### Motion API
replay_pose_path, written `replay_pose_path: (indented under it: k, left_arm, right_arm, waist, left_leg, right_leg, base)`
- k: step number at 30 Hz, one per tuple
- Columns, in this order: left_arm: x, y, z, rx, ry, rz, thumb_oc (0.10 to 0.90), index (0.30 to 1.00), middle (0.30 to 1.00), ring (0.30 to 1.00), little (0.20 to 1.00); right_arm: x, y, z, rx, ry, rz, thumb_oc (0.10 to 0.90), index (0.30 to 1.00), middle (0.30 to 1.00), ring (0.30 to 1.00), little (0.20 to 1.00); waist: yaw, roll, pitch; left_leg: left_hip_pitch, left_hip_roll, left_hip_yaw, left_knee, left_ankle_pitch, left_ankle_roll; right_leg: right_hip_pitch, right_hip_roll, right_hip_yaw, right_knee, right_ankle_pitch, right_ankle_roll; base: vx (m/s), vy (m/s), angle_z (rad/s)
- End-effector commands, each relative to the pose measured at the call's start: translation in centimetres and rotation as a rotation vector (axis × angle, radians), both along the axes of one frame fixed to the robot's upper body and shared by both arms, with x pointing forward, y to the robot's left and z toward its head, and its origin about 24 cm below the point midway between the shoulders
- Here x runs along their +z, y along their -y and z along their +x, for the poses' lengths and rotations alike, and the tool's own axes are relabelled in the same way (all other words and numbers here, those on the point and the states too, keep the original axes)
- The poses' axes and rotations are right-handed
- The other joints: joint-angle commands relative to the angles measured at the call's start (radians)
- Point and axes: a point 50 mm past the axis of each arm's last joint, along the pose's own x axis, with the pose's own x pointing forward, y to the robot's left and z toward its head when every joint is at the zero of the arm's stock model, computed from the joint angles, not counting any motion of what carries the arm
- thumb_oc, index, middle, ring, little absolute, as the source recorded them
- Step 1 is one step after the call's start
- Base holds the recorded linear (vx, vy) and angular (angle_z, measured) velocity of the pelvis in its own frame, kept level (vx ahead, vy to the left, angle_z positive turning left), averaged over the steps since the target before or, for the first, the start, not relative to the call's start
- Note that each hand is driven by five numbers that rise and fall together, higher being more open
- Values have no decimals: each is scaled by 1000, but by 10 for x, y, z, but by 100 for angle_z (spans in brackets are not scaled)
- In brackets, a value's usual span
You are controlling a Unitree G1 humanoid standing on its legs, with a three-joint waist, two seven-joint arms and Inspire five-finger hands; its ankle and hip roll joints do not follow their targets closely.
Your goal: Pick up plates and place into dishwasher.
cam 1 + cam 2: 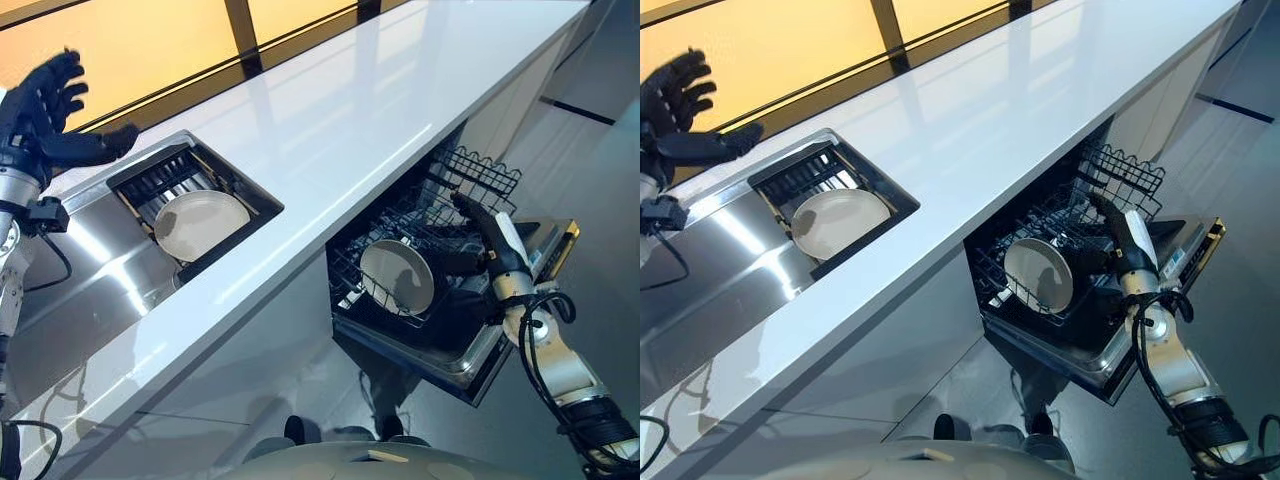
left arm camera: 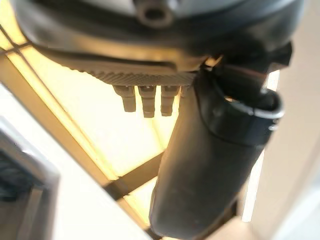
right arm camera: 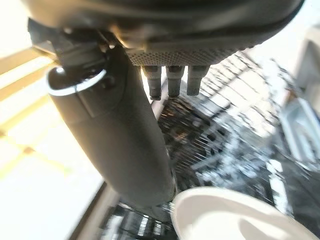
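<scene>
A cream plate (image 1: 397, 276) stands on edge in the lower dishwasher rack (image 1: 478, 176), which is pulled out under the counter. My right hand (image 1: 478, 250) is just right of the plate, its thumb towards the rim and the fingers pointing past the plate, with nothing held. In the right wrist view the plate (image 3: 235, 215) shows just past my right hand's thumb (image 3: 120, 145). A second cream plate (image 1: 200, 222) lies in a dark drying rack (image 1: 160, 180) in the sink. My left hand (image 1: 45, 110) hovers open, fingers spread, high above the sink's far left edge.
A long white countertop (image 1: 350, 110) runs between the steel sink (image 1: 90, 270) and the dishwasher. The dishwasher door (image 1: 470, 360) hangs open below my right arm. An orange-lit window with dark frames (image 1: 240, 30) runs behind the counter.
</scene>
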Motion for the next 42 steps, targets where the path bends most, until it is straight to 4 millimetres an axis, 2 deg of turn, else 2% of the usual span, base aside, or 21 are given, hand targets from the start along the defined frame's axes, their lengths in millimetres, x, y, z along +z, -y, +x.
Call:
replay_pose_path:
  k: [1, 5, 9, 15, 21, 31, 42]
  left_arm:
    - [62, -3, 6, 2, 148, 119, 800, 900, 900, 900, 900]
    - [57, -6, 7, -3, 100, 128, 800, 900, 900, 900, 900]
    - [59, -5, 12, -16, 52, 144, 800, 900, 900, 900, 900]
    - [58, -7, 16, 9, 19, 158, 800, 900, 900, 900, 900]
    - [58, -22, 12, 90, -6, 190, 800, 900, 900, 900, 900]
    - [42, -43, 3, 199, -110, 240, 800, 900, 900, 900, 900]
    - [27, -56, -4, 243, -249, 294, 800, 900, 900, 900, 900]
  right_arm:
    - [83, -9, 7, 149, 332, -136, 800, 900, 900, 900, 900]
    - [89, -2, 2, 147, 317, -191, 800, 900, 900, 900, 900]
    - [83, 9, 1, 121, 244, -229, 800, 900, 900, 900, 900]
    - [83, 14, 0, 106, 241, -241, 800, 900, 900, 900, 900]
    - [92, 21, -3, 96, 249, -264, 800, 900, 900, 900, 900]
    - [97, 23, -4, 106, 258, -277, 800, 900, 900, 900, 900]
    - [100, 23, -1, 102, 263, -272, 800, 900, 900, 900, 900]
  waist:
    - [-43, -5, -41]
    - [-61, -5, -34]
    - [-79, -6, -30]
    - [-94, -11, -10]
    - [-109, -15, 18]
    - [-108, -18, 43]
    - [-94, -24, 58]
  left_leg:
    - [18, -84, 43, 2, -59, 46]
    - [18, -86, 55, 2, -59, 48]
    - [22, -88, 63, 2, -70, 51]
    - [19, -89, 78, 2, -73, 56]
    - [1, -89, 92, 2, -70, 57]
    - [-14, -88, 94, 2, -63, 58]
    - [-19, -89, 84, 2, -58, 58]
  right_leg:
    - [26, 51, 7, 10, -21, 20]
    - [19, 53, 22, 11, -17, 23]
    - [19, 55, 34, 11, -24, 28]
    - [7, 57, 49, 12, -19, 30]
    - [-18, 59, 67, 12, -10, 32]
    - [-35, 60, 67, 14, -6, 31]
    - [-35, 56, 55, 14, -4, 34]
  base:
    - [32, 86, -6]
    - [32, 64, -7]
    - [51, 70, -14]
    - [22, 48, -6]
    - [-29, 39, -13]
    - [-13, 11, -2]
    - [-6, 2, 0]
